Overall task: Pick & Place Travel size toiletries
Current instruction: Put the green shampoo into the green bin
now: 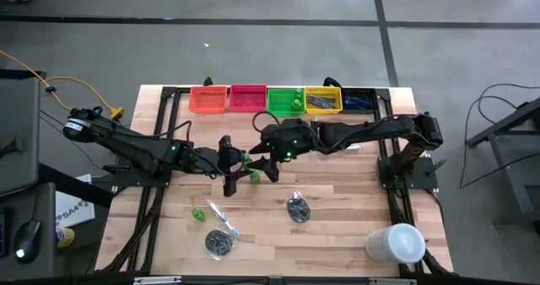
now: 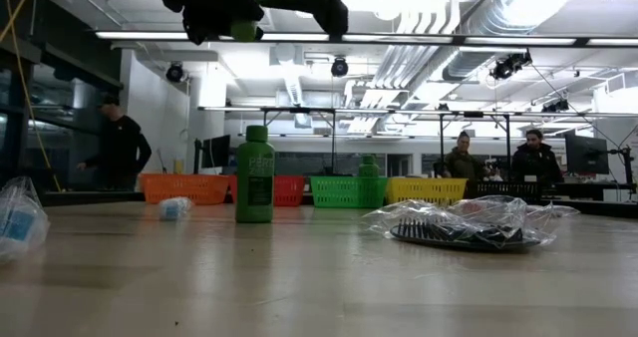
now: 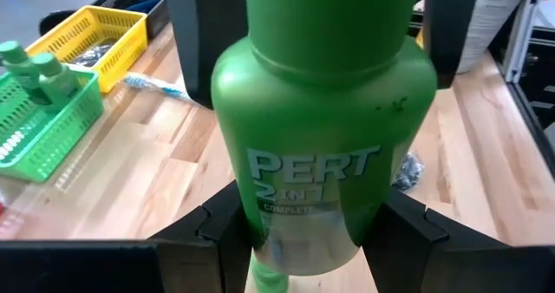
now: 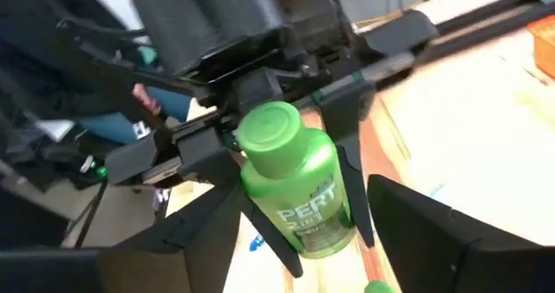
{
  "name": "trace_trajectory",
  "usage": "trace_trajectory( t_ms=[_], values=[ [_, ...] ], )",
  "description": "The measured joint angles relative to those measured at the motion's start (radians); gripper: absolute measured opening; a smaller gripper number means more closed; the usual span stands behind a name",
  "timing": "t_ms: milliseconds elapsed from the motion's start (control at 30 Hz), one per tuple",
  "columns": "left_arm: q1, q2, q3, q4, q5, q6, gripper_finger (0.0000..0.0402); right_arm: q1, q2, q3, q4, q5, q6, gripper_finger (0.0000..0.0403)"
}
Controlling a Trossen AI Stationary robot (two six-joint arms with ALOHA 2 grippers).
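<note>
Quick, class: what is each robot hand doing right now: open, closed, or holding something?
Left hand: closed on the stubby green plastic bottle, held above the table.
Right hand: open, fingers on either side of the same bottle, not gripping it.

Grey floor [image 1: 278, 49], perhaps concrete

You are looking at five coloured bins [image 1: 247, 99], five green bottles [image 1: 243, 161] [image 1: 198, 213] [image 1: 298, 104], two dark round bundles [image 1: 297, 208] [image 1: 219, 244], one wrapped toothbrush [image 1: 222, 218], one large white cylinder [image 1: 395, 244], two arms working over one table [image 1: 337, 209].
</note>
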Motion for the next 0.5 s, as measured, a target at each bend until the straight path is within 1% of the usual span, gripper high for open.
trace_trajectory(
  t_ms=[133,267,367,433,500],
  values=[
    [0.000,0.000,0.000,-0.015,-0.039,0.000,0.0169,0.019,-0.023,0.000,-0.075,0.111,0.068,0.0271],
    [-0.001,0.000,0.000,-0.021,-0.078,0.029,0.0169,0.053,-0.046,0.000,-0.072,0.246,0.048,0.0299],
    [0.000,0.000,0.000,-0.011,-0.125,0.073,0.0169,0.085,-0.046,0.000,-0.043,0.365,0.015,0.0307],
    [0.000,0.000,0.000,-0.010,-0.162,0.093,0.0169,0.103,-0.033,0.000,-0.007,0.426,0.007,0.0306],
    [0.000,0.000,0.000,-0.011,-0.193,0.115,0.0169,0.125,-0.019,0.000,0.029,0.464,-0.031,0.0304]
  ],
)
